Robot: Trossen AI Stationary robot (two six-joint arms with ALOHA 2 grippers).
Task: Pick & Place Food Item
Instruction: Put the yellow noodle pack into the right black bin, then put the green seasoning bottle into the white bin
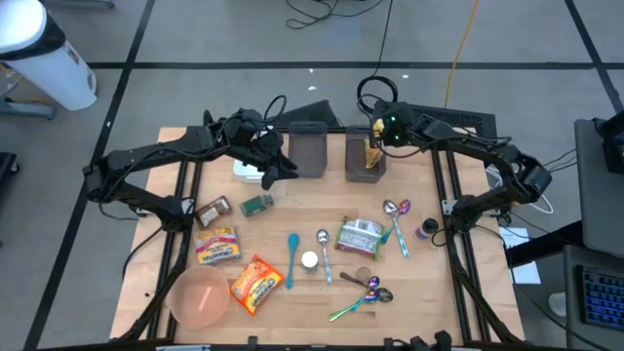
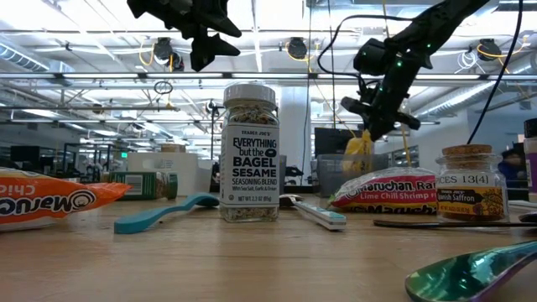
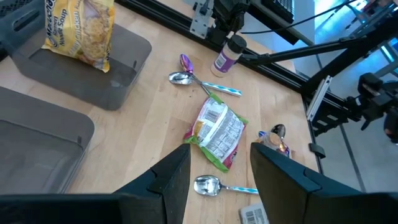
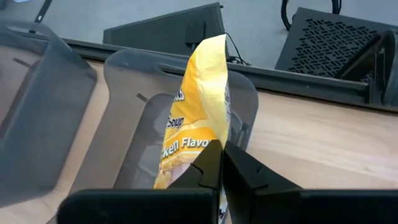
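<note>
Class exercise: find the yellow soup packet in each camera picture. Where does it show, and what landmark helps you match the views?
High view: yellow soup packet in the right gripper, over the right grey bin.
Low view: packet hanging right of centre.
Left wrist view: packet over the bin.
Right wrist view: packet, centre, pinched by the fingers.
Shared landmark: that bin.

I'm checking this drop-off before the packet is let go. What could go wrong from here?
1. The right gripper pinches only the yellow chicken soup packet's edge, so it may slip early.
2. The packet hangs near the rim of the dark grey plastic bin and might catch or tip outside.
3. The left gripper, jaws open, hovers by the neighbouring bin.
</note>
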